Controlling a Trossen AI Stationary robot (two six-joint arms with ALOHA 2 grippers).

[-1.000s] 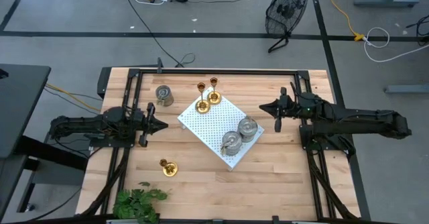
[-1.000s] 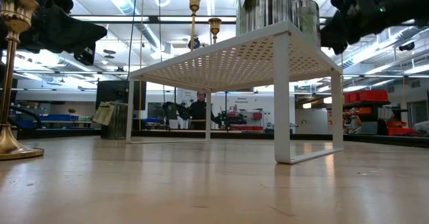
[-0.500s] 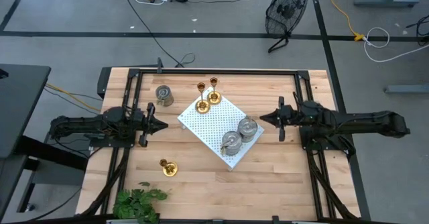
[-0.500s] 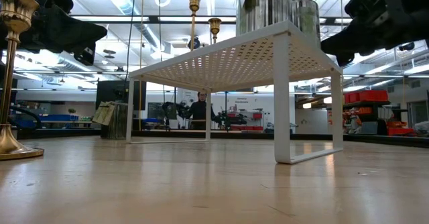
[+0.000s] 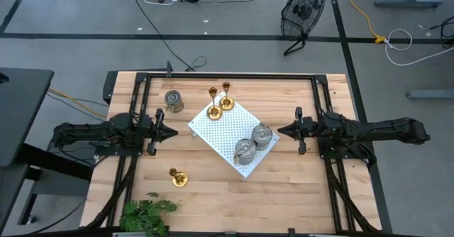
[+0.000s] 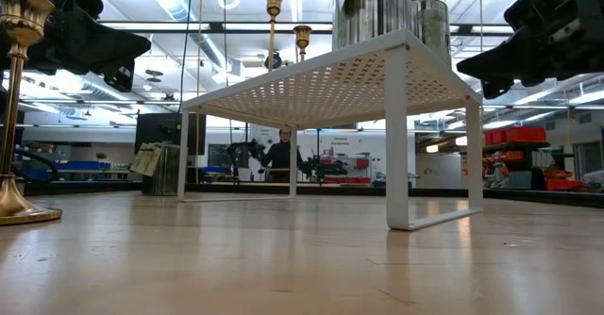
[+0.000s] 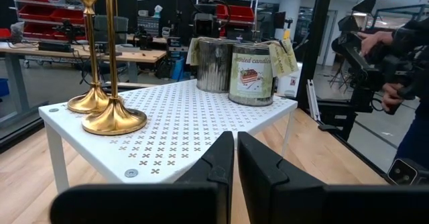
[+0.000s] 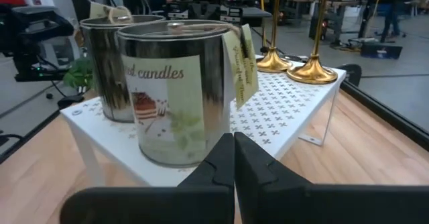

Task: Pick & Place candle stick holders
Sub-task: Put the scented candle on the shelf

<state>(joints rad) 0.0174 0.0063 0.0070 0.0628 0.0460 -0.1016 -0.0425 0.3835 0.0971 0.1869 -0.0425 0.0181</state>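
High view: a wooden table carries a white perforated board standing on legs near its middle, set at an angle. The left arm's gripper hangs just beside the board's left edge, its jaws pressed together on nothing; the right arm's gripper hangs just off the board's right corner, jaws likewise together and empty. On the board stand two silver tins, touching each other at its right end, and two brass candle stick holders at its far end. A third silver tin sits on the table left of the board, and a third brass holder stands near a green plant.
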